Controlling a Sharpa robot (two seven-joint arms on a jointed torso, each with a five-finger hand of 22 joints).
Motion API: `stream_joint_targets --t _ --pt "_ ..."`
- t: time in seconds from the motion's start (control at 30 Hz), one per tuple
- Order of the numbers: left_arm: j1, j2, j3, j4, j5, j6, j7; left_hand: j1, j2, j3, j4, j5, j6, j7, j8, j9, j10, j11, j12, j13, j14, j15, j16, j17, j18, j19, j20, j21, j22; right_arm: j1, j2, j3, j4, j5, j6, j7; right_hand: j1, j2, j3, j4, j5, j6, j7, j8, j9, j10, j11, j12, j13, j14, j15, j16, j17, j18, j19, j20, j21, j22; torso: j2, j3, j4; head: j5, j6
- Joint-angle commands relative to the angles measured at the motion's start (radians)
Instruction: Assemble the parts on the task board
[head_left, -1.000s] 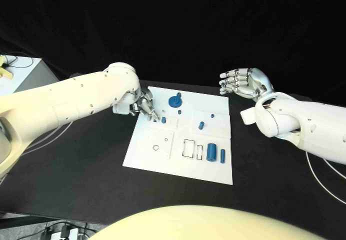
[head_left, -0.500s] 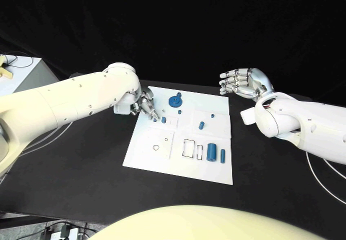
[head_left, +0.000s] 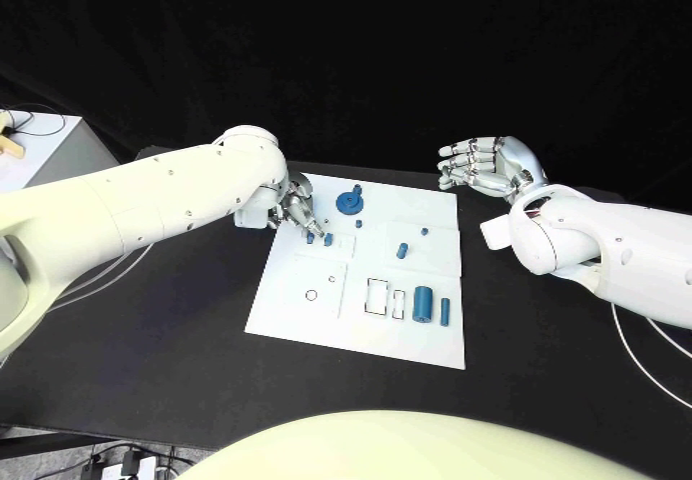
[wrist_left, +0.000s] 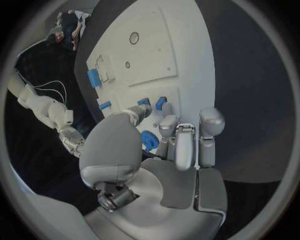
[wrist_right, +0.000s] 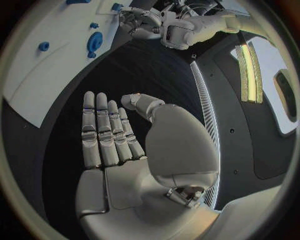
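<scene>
On a black bench, the left hand hovers over small blue parts at the white task board's near-left area, while the right hand hovers spread wide, holding nothing.

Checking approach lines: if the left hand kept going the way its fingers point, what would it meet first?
The left hand points down at the task board; its fingertips would likely meet a small blue part just ahead, though depth is unclear.
</scene>
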Motion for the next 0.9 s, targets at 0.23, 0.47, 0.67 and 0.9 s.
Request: stream_joint_targets --t 0.23,0.47,0.67,0.9 --pt "0.0 0.013 -0.002 0.001 -0.027 -0.001 0.002 0.009 -0.009 0.001 0.008 0.0 0.004 -0.002 0.01 0.005 0.009 -0.002 0.007 0.003 0.066 -0.005 0.005 0.146 -0.01 0.007 0.0 0.006 0.001 -0.001 0.0 0.0 0.002 -0.007 0.017 0.009 -0.007 0.003 0.001 -0.007 0.002 0.007 0.032 -0.004 -0.001 0.006 0.003 -0.004 0.0 0.004 0.005 -0.006 -0.001 0.0 -0.003 0.0 -0.006 -0.001 -0.001 0.0003 -0.0003 -0.004 0.0" --pt "0.0 0.0 0.001 0.007 -0.033 -0.011 -0.005 0.009 -0.012 0.0 0.011 -0.001 0.004 -0.002 0.012 0.007 0.01 -0.003 0.009 0.005 0.066 -0.005 0.005 0.145 -0.011 0.007 0.0 0.006 0.001 -0.001 -0.001 0.0 0.002 -0.007 0.018 0.009 -0.007 0.003 0.001 -0.007 0.002 0.007 0.032 -0.004 -0.001 0.006 0.003 -0.004 0.0 0.004 0.005 -0.006 -0.001 0.0 -0.003 0.0 -0.006 -0.001 -0.001 -0.0012 0.0005 -0.007 0.0" --pt "0.001 -0.022 0.006 0.019 -0.036 -0.021 -0.013 0.022 -0.007 0.009 0.013 0.003 0.001 -0.006 0.021 0.012 0.01 -0.006 0.01 0.006 0.066 -0.007 0.004 0.145 -0.011 0.008 -0.002 0.007 0.002 -0.001 -0.002 0.0 0.001 -0.007 0.018 0.009 -0.007 0.003 0.001 -0.007 0.002 0.007 0.032 -0.004 -0.001 0.006 0.003 -0.004 0.0 0.004 0.005 -0.006 -0.001 0.0 -0.003 0.0 -0.006 -0.001 -0.003 -0.0013 0.0021 -0.008 0.0" --pt "0.002 -0.042 0.024 0.038 -0.017 -0.04 -0.015 0.032 -0.012 0.018 0.019 0.002 -0.011 -0.005 0.023 0.015 -0.002 -0.006 0.001 -0.01 0.064 -0.008 0.002 0.139 -0.01 0.006 -0.004 0.004 -0.002 -0.001 -0.002 0.0 0.0 -0.007 0.018 0.01 -0.007 0.003 0.001 -0.007 0.002 0.007 0.032 -0.004 -0.001 0.006 0.003 -0.004 0.0 0.004 0.005 -0.006 -0.001 0.0 -0.003 0.0 -0.006 -0.001 -0.003 -0.0022 0.0015 -0.009 0.0"
